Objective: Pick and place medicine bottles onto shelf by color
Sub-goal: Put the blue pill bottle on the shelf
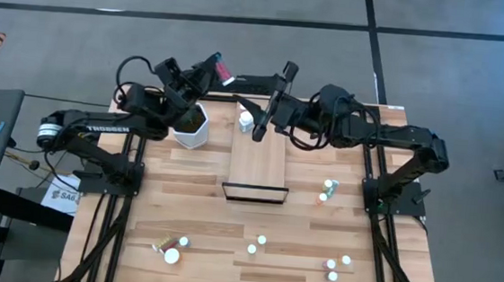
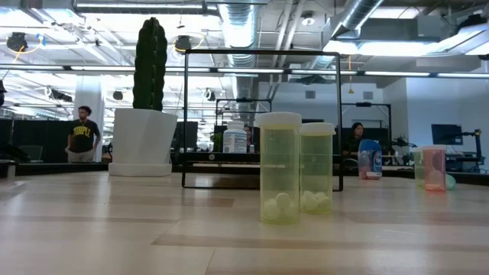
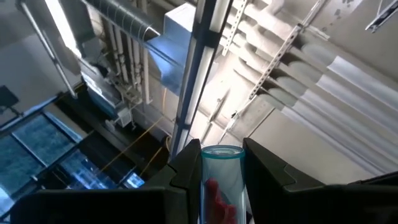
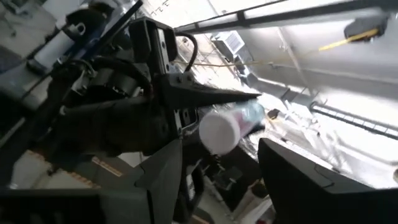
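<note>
Bottles lie scattered over the near half of the wooden tabletop (image 1: 299, 226), mostly small white-capped ones, with two yellow-green ones (image 2: 296, 177) standing side by side close to the low camera. The shelf (image 1: 259, 160), a light-wood board with a dark frame, sits at the table's middle, reaching toward the far edge, and one white bottle (image 1: 246, 121) stands at its far left corner. Just left of it is the white hexagonal pot (image 1: 190, 127) with its cactus.

Both arms are raised above the far end of the table. The left gripper (image 1: 215, 66) is clenched on a clear, reddish bottle (image 3: 220, 186), its own two fingers pressing the bottle's sides; red pieces show inside. The right gripper (image 1: 282, 82) is released, fingers spread and holding nothing, close to the left one. From the right wrist, the reddish bottle's white cap (image 4: 219, 132) faces the camera, seemingly just beyond the spread fingers.
</note>
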`<state>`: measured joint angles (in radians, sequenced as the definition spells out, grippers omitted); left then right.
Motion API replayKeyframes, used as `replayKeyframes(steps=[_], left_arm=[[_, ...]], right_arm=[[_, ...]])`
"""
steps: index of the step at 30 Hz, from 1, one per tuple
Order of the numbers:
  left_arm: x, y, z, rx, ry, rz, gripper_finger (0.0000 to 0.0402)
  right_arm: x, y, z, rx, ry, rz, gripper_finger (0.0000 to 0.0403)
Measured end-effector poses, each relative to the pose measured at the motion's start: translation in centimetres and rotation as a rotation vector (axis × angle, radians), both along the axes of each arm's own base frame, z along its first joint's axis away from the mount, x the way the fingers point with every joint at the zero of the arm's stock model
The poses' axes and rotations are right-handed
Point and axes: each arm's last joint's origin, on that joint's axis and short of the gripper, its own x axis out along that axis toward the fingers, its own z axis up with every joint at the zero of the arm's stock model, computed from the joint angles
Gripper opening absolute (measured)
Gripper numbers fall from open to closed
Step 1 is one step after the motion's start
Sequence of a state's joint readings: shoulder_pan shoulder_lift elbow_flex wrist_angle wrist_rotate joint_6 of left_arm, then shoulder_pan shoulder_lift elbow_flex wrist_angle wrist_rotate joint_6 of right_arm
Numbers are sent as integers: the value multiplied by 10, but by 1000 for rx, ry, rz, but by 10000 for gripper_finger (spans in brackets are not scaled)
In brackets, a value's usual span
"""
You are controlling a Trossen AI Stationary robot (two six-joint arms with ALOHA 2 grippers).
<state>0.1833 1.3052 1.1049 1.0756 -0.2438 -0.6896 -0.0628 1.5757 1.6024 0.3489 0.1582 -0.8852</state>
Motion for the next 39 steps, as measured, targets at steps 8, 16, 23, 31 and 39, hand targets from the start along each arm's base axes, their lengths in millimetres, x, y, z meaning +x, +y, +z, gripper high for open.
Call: replayKeyframes(steps=[8, 16, 23, 31, 39], left_arm=[[2, 1, -2, -54, 13, -51, 74], [7, 1, -6, -108, 47, -121, 74], [9, 1, -7, -109, 41, -161, 74], [11, 1, -10, -130, 65, -189, 74], [12, 2, -11, -141, 79, -193, 74]], right_arm=[[0, 2, 0, -179, 36, -31, 229], [0, 0, 0, -262, 57, -51, 228], [1, -1, -2, -270, 80, -54, 228], [2, -2, -4, -328, 107, -68, 227], [2, -1, -4, -349, 105, -56, 227]])
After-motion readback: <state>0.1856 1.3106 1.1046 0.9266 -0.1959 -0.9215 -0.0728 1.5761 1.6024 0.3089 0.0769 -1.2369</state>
